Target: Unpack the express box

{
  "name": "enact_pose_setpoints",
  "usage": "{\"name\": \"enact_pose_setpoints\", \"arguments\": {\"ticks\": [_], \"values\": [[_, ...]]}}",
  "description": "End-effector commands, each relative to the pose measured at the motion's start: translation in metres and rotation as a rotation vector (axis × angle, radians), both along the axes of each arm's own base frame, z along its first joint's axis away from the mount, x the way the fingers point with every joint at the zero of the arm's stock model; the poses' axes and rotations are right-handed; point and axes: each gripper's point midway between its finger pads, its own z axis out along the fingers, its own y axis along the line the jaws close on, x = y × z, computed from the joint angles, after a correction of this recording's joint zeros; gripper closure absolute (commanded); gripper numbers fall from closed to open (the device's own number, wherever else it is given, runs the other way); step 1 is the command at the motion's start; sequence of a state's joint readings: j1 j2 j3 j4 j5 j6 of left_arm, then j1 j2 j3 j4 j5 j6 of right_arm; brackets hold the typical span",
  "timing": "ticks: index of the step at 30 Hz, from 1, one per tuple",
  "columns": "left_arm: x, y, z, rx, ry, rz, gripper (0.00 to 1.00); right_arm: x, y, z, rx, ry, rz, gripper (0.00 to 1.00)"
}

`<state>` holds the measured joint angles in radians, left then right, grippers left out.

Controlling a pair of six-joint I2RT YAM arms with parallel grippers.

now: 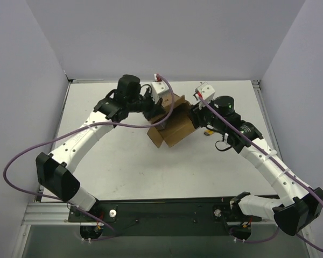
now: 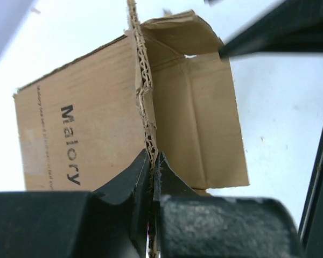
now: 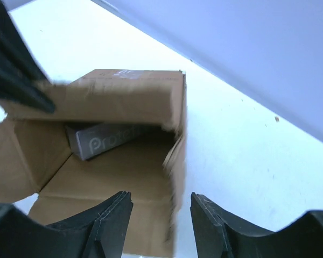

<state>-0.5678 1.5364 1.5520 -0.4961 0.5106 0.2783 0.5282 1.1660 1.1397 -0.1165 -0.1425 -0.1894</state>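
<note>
The express box (image 1: 172, 129) is a brown carton at the table's middle with its flaps open. In the left wrist view, the box (image 2: 86, 140) shows the print "Malory". My left gripper (image 2: 152, 159) is shut on the edge of one cardboard flap; it also shows in the top view (image 1: 157, 106). My right gripper (image 3: 161, 198) is open, its fingers on either side of a wall edge of the box (image 3: 124, 97). It sits at the box's right side in the top view (image 1: 194, 115). A pale grey oblong item (image 3: 105, 141) lies inside the box.
A yellow-and-black utility knife (image 1: 208, 133) lies on the table just right of the box, under my right arm. White walls close in the table (image 1: 113, 172) at the back and both sides.
</note>
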Motion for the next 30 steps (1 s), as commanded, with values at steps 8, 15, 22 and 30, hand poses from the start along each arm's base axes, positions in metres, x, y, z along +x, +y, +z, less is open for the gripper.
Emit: {"name": "enact_pose_setpoints", "arguments": {"ticks": [8, 15, 22, 30], "values": [[-0.006, -0.068, -0.122, 0.036, 0.29, -0.14, 1.0, -0.002, -0.095, -0.037, 0.033, 0.075, -0.331, 0.51], [0.065, -0.071, -0.174, 0.003, 0.418, -0.002, 1.0, -0.008, -0.102, -0.059, 0.015, 0.117, -0.344, 0.51], [0.096, -0.079, -0.14, -0.038, 0.331, 0.013, 1.0, -0.009, -0.102, -0.065, 0.027, 0.143, -0.341, 0.51], [-0.004, -0.106, -0.13, -0.105, 0.475, -0.067, 1.0, -0.01, -0.106, -0.075, 0.009, 0.163, -0.346, 0.51]]}}
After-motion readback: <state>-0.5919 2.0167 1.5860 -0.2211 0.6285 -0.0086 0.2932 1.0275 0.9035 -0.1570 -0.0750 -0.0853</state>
